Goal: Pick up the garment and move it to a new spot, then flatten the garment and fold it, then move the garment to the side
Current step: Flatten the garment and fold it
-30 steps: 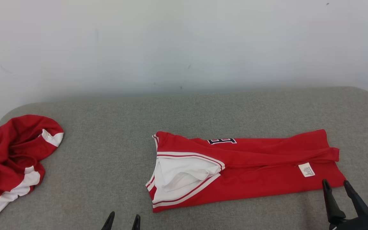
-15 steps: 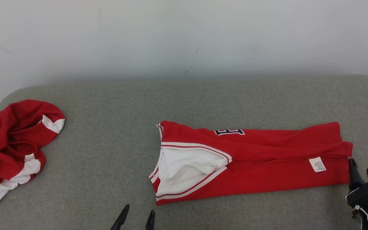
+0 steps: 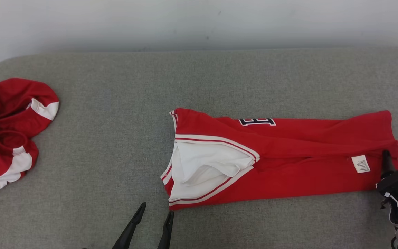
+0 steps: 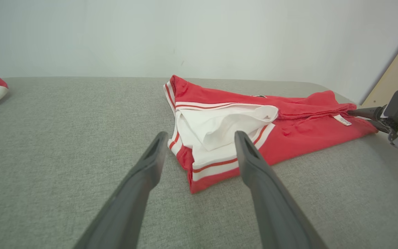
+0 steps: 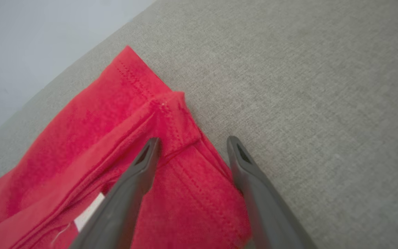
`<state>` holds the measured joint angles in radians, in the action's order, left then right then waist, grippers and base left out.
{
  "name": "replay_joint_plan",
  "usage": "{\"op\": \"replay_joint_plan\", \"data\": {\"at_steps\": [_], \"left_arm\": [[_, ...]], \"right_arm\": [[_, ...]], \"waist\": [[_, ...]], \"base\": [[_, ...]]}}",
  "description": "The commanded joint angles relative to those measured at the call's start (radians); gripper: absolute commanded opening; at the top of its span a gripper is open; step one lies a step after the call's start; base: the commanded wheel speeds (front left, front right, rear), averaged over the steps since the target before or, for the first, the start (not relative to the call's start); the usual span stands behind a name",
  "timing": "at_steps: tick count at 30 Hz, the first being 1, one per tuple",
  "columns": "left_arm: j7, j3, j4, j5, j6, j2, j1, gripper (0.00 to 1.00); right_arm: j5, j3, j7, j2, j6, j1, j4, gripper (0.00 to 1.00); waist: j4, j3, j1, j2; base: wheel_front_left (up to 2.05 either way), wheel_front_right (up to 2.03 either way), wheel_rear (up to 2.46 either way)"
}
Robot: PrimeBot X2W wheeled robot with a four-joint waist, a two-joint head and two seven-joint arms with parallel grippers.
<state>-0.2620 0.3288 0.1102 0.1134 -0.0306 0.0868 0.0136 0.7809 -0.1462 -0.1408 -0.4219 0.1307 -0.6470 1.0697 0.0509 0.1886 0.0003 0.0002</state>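
- The left gripper [image 3: 157, 208] hovers over the grey padded surface [image 3: 109, 138], just in front of the garment's near left corner. Its two fingers are spread and hold nothing.
- The right gripper [image 5: 193, 139] is at the garment's right end. Its fingers are spread on both sides of the hem corner, with one above the red cloth and one along its edge. They do not pinch it.
- The red garment [image 3: 288, 166] lies folded into a long band in the middle of the surface. Its white lining [image 3: 206, 166] is open at the left, and a white label [image 3: 360, 163] is near the right end.
- A second red and white garment [image 3: 5, 121] lies crumpled at the far left, well apart.
- A pale wall [image 3: 199, 20] stands behind the surface.
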Motion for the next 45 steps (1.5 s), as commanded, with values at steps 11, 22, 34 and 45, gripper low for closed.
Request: {"op": "replay_joint_plan", "data": {"at_steps": [11, 22, 34, 45], "left_arm": [[-0.004, -0.026, -0.005, -0.023, 0.027, -0.012, -0.028, 1.00], [-0.004, -0.048, -0.009, -0.026, 0.040, -0.020, -0.022, 1.00], [-0.004, -0.055, -0.015, -0.030, 0.051, -0.026, -0.005, 1.00], [-0.004, -0.039, -0.049, -0.011, 0.051, -0.032, 0.022, 1.00]], "right_arm": [[0.004, -0.034, 0.009, 0.036, -0.001, -0.031, 0.104, 0.24], [0.023, -0.076, -0.057, -0.035, -0.001, -0.028, 0.051, 0.00], [0.031, -0.162, -0.075, -0.160, -0.001, -0.030, -0.107, 0.00], [0.118, -0.259, 0.056, -0.132, 0.000, 0.074, -0.469, 0.00]], "waist": [[-0.009, 0.043, -0.0003, -0.0002], [-0.019, 0.026, -0.0003, -0.0002], [-0.043, -0.007, -0.0003, -0.0002], [-0.030, -0.077, -0.0003, -0.0002]], "base": [[0.00, 0.00, 0.00], [0.00, 0.00, 0.00], [0.00, 0.00, 0.00], [0.00, 0.00, 0.00]]}}
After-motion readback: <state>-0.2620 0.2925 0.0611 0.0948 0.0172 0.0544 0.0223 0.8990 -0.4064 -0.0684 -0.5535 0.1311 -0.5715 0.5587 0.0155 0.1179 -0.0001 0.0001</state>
